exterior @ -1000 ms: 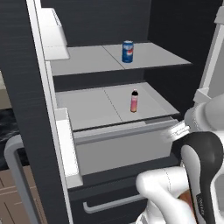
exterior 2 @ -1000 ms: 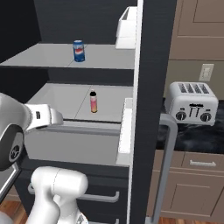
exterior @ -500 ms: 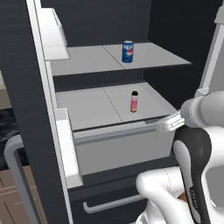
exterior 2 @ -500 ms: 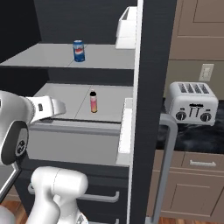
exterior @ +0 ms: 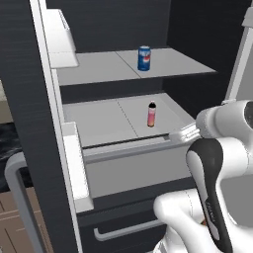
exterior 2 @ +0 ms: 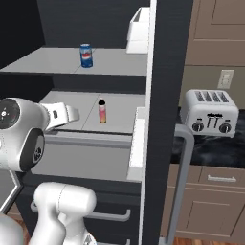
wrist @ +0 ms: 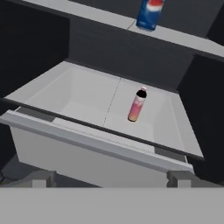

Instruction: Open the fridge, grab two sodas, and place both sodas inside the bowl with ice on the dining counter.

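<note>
**Fridge open, both sodas on their shelves, nothing taken yet**

Left base view: The fridge [exterior: 29,99] stands open, so the first step looks done. The blue can [exterior: 144,58] stands upright on the upper shelf [exterior: 99,66]. The bottle [exterior: 152,114] with the pink label stands upright on the lower shelf [exterior: 104,118], near its middle. The gripper [exterior: 179,135] is at the front edge of this lower shelf, to the right of the bottle and apart from it. The fingers are hard to read here.

Right base view: The same can [exterior 2: 86,55] and bottle [exterior 2: 102,111] are on their two shelves. The gripper [exterior 2: 64,115] reaches in from the left, just beside the bottle but not touching it. To the right of the open door a toaster [exterior 2: 210,113] sits on a dark counter [exterior 2: 210,150] over brown cabinets. This is a wall counter, not the dining one.

Hand view: The camera looks into the lower shelf [wrist: 78,94]. The bottle [wrist: 137,105] is ahead, a little right of centre, and the can [wrist: 149,14] is above on the upper shelf. The fingers [wrist: 43,178] are spread wide, one tip at each bottom corner, and hold nothing.

In my judgement the task is at an early stage. What remains is to grasp each soda, carry it to the dining counter and put it into the bowl. The bottle seems the first target.
</note>
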